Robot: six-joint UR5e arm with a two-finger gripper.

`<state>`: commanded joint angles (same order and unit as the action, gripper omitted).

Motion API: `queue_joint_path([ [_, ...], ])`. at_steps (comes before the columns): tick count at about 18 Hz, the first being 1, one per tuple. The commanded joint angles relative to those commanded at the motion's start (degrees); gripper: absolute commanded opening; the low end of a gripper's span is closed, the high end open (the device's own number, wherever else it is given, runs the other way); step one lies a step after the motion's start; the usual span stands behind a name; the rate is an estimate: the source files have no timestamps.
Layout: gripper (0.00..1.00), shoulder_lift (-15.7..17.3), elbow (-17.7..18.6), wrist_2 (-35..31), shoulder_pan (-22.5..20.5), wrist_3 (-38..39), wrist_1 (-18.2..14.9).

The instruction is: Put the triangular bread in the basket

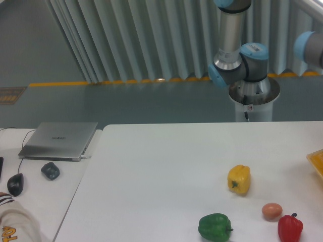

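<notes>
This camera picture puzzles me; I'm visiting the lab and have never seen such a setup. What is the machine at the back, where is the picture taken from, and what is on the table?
There is one picture, taken by a fixed camera facing the white table from the front. The grey and blue thing behind it is a robot arm on a pedestal; its hand is out of the frame, so nothing can be said about what it holds. On the table lie a yellow bell pepper, a green bell pepper, a red bell pepper and a small brown egg. At the right edge, a corner of an orange-yellow basket shows. No bread is visible. On the side desk to the left sit a closed laptop and a mouse.
</notes>
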<state>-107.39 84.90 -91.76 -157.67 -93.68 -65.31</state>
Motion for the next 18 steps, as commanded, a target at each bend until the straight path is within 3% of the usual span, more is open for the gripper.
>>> queue_joint_path([
  [4,0.52,-1.1,-0.3,0.1,-1.7,-0.8,1.7],
  [5,0.65,-1.2,-0.3,0.0,-1.9,-0.8,2.5],
  [6,0.98,-1.3,-0.2,0.1,-1.9,-0.8,2.6],
  [18,1.0,-1.1,0.0,0.4,-0.8,-0.8,2.9],
])
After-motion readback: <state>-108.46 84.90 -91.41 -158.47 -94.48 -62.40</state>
